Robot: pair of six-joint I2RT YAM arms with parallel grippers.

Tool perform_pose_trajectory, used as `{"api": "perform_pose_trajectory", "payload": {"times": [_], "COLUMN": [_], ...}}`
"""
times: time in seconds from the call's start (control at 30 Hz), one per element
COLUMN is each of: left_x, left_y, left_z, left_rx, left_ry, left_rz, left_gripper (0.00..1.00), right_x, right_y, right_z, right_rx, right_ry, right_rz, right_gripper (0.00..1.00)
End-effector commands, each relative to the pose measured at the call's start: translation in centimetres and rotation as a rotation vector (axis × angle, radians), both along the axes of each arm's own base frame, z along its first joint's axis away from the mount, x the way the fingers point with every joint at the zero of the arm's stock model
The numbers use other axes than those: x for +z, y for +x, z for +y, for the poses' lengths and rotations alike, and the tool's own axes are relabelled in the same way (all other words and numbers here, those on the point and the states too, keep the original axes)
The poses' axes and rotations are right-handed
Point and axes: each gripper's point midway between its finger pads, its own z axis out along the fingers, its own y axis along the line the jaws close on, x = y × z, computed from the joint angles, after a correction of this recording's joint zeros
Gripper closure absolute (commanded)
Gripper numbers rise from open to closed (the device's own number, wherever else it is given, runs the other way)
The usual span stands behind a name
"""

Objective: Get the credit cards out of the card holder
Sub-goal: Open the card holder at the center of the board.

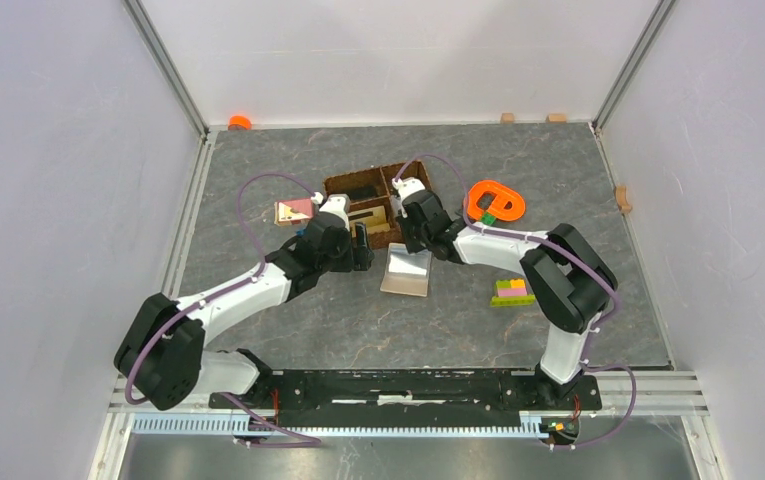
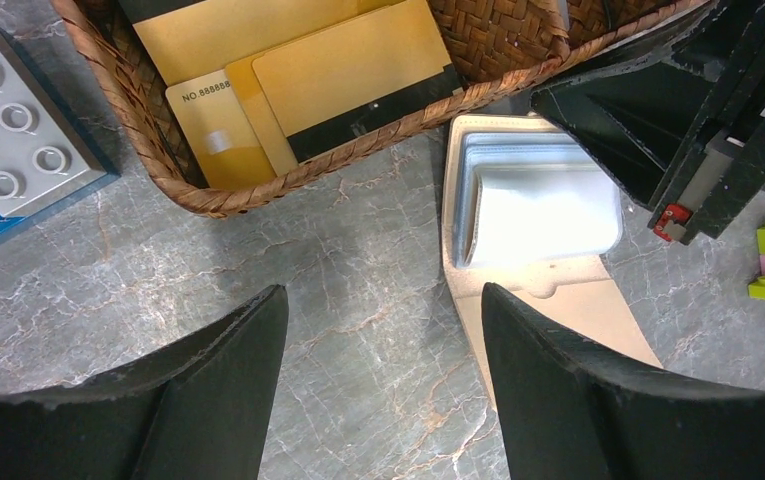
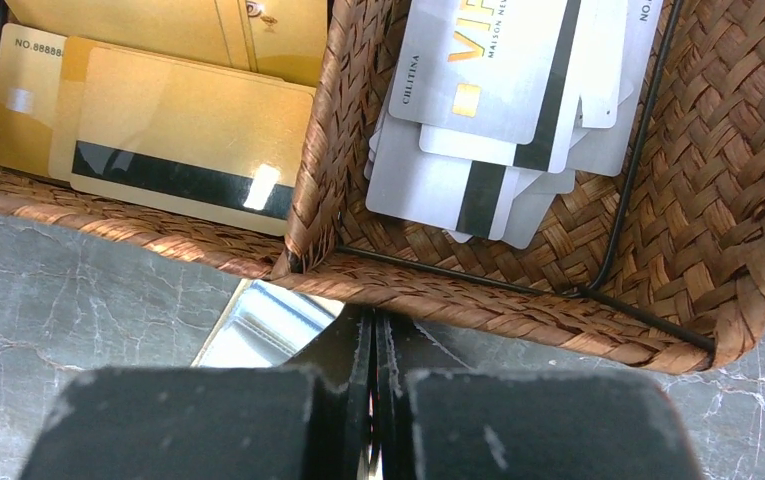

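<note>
With your right claw [image 3: 373,330] pressed shut at the holder [image 2: 598,305] and left claw [image 2: 383,300] spread beside it, you likely must empty its sleeves [image 2: 543,205] next.

Left arm [image 1: 243,292] and right arm [image 1: 503,248] stretch forward, angled inward; left gripper [image 2: 383,300] gapes wide, right gripper [image 3: 373,345] is clamped together.

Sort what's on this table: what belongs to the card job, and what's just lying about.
Job:
- card holder, lying open
- gold cards
- silver cards
- woven basket, holding both sets

Lying about:
- orange loop
- coloured brick stack
- grey studded brick
</note>
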Motion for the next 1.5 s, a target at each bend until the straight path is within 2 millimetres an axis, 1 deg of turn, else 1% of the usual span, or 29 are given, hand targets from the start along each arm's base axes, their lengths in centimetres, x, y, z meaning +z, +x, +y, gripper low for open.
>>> {"api": "perform_pose_trajectory", "payload": {"times": [0.0,0.07,0.27,0.3,0.33,0.43,0.5,0.53,0.6,0.7,0.83,0.87,1.0,1.17,1.27,1.37,1.43,1.47], "left_x": [1.6,1.8,2.2,2.1,2.2,2.3,2.2,2.2,1.7,0.9,-0.1,-0.5,-1.1,-1.7,-2.8,-4.2,-4.9,-4.9], "left_y": [0.5,0.2,-0.8,-1.0,-1.1,-2.0,-2.2,-2.3,-2.6,-2.9,-3.6,-3.7,-4.1,-4.4,-4.7,-5.4,-5.8,-5.9], "left_z": [-0.5,-1.0,-2.4,-2.7,-2.9,-4.2,-4.6,-4.8,-4.8,-5.1,-6.3,-6.5,-7.3,-7.3,-7.3,-7.7,-7.9,-8.1], "left_rx": [0.008,-0.021,-0.092,-0.104,-0.116,-0.172,-0.189,-0.196,-0.202,-0.216,-0.253,-0.261,-0.282,-0.275,-0.263,-0.272,-0.279,-0.288], "left_ry": [-0.061,-0.071,-0.1,-0.103,-0.107,-0.136,-0.137,-0.136,-0.113,-0.079,-0.109,-0.11,-0.123,-0.132,-0.134,-0.147,-0.162,-0.175], "left_rz": [-0.041,-0.036,-0.02,-0.017,-0.014,0.001,0.009,0.012,0.031,0.056,0.115,0.139,0.191,0.213,0.248,0.306,0.335,0.34], "left_gripper": [0.23,0.23,0.24,0.23,0.23,0.23,0.23,0.23,0.23,0.23,0.21,0.21,0.2,0.17,0.15,0.18,0.22,0.26], "right_x": [2.6,2.5,2.4,1.9,1.7,1.4,1.2,1.2,1.9,2.3,2.7,2.7,2.8,2.6,2.4,2.4,2.4,2.5], "right_y": [0.1,-1.4,-6.1,-6.9,-7.5,-8.8,-9.6,-9.9,-10.1,-10.0,-10.1,-10.1,-10.0,-10.0,-10.1,-10.1,-10.1,-10.1], "right_z": [0.0,-0.5,-2.9,-3.5,-4.1,-6.1,-6.7,-6.6,-6.1,-6.2,-6.0,-6.1,-6.2,-6.2,-6.0,-6.0,-6.0,-6.0], "right_rx": [-0.013,-0.009,-0.003,-0.002,-0.001,-0.014,-0.009,-0.001,0.031,0.025,0.036,0.034,0.031,0.031,0.035,0.038,0.039,0.039], "right_ry": [0.056,0.084,0.157,0.152,0.15,0.153,0.181,0.203,0.212,0.211,0.226,0.225,0.224,0.222,0.221,0.221,0.221,0.223], "right_rz": [-0.052,-0.024,0.015,0.023,0.017,-0.033,-0.064,-0.067,-0.073,-0.081,-0.089,-0.091,-0.094,-0.093,-0.085,-0.08,-0.081,-0.083], "right_gripper": [1.0,1.0,1.0,1.0,1.0,1.0,1.0,1.0,1.0,1.0,1.0,1.0,1.0,1.0,1.0,1.0,1.0,1.0]}}
